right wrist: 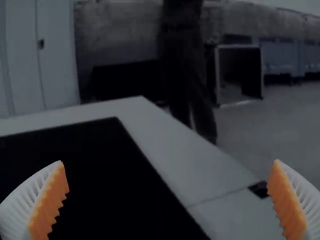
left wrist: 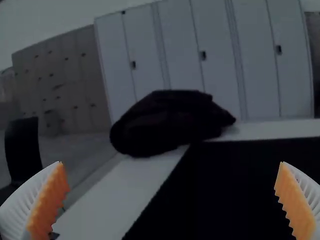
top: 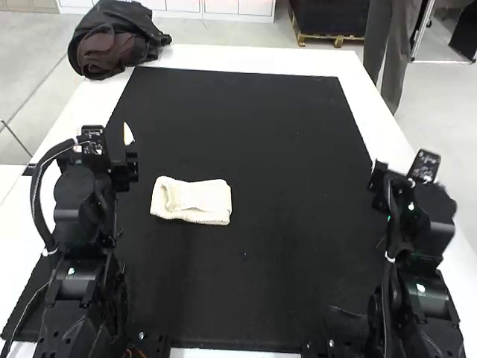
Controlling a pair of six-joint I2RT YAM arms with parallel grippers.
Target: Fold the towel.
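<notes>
If we pinch the towel (top: 209, 200) shallowly, its folded layers may separate; our left gripper (left wrist: 171, 162) and right gripper (right wrist: 169, 161) are wide.

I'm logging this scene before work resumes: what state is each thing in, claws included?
Black mat: spread flat on the table.
Towel: folded, lying on the mat.
Dark bundle: bunched up.
Left claw: open, empty.
Right claw: open, empty.

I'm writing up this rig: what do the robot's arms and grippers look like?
The left arm and right arm are black and jointed, with black cables and white ties. The left gripper and right gripper each have white, ribbed fingers with orange, saw-toothed pads.
</notes>
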